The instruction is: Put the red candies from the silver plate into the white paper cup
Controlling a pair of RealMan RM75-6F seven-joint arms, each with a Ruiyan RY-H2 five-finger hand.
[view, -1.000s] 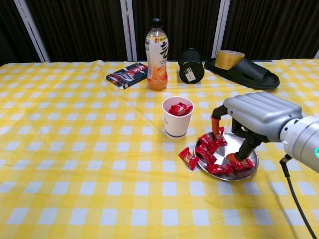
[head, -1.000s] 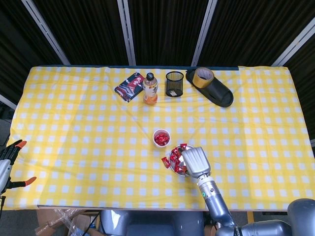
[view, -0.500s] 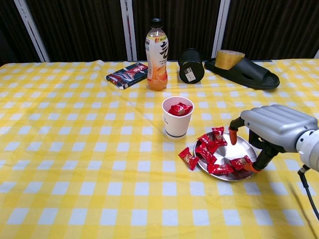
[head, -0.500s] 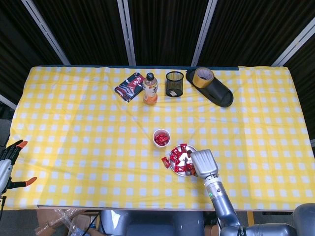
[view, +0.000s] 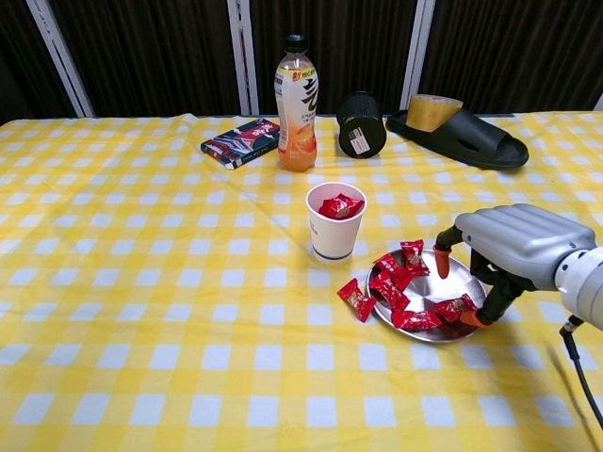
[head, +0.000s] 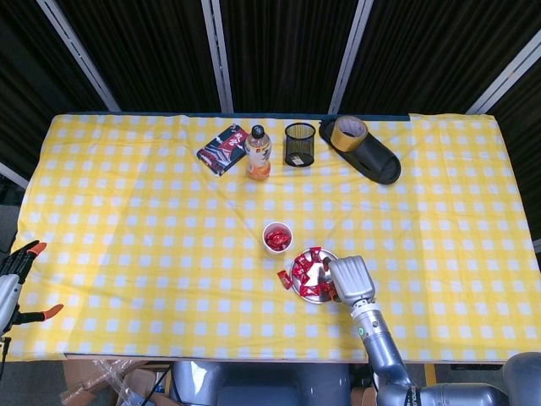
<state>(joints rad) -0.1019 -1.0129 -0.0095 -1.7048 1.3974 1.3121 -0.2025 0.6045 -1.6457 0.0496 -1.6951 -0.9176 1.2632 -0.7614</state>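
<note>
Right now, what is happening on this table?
The robot is moving red candies from the silver plate into the paper cup. Its right hand is at the plate's right edge, fingers apart, holding nothing. Several candies lie on the plate, one is on the cloth beside it, and some are already in the cup. The left hand is idle at the far left.

Your table wears a yellow-and-white checked cloth. At its centre stands the white paper cup, with the silver plate at its 4 o'clock and one red candy loose on the cloth beside the plate. Toward 12 o'clock sit a dark packet, an orange drink bottle, a black mesh pen holder and a black slipper.
</note>
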